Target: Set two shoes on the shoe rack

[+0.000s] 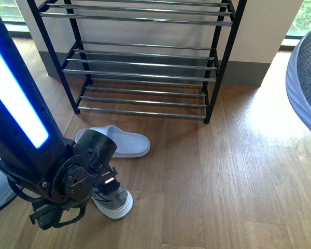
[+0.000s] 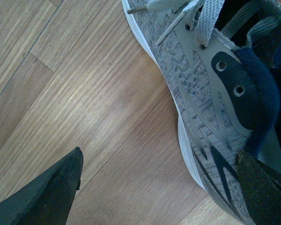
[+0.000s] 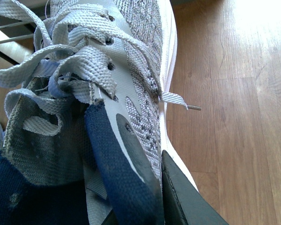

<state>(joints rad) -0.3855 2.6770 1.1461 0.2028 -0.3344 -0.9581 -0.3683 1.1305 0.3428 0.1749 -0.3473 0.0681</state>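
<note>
One grey knit shoe [image 1: 114, 199] with a white sole lies on the wood floor at the lower left. My left gripper [image 1: 108, 179] is right over it. In the left wrist view that shoe [image 2: 201, 89] runs along one side, and the left gripper [image 2: 154, 192] is open, with one finger [image 2: 264, 187] over the shoe's collar and the other above bare floor. The second shoe [image 3: 131, 70] fills the right wrist view, and my right gripper [image 3: 145, 206] is shut on its side wall by the navy lining. This held shoe [image 1: 307, 78] shows at the front view's right edge. The shoe rack [image 1: 145, 62] stands at the back.
A white slide sandal [image 1: 119, 141] lies on the floor between the rack and the left arm. My left arm with its blue light strip [image 1: 15, 98] fills the left side. A beige wall with a grey skirting [image 1: 249, 72] stands behind the rack. Rack bars [image 3: 9, 33] show past the held shoe.
</note>
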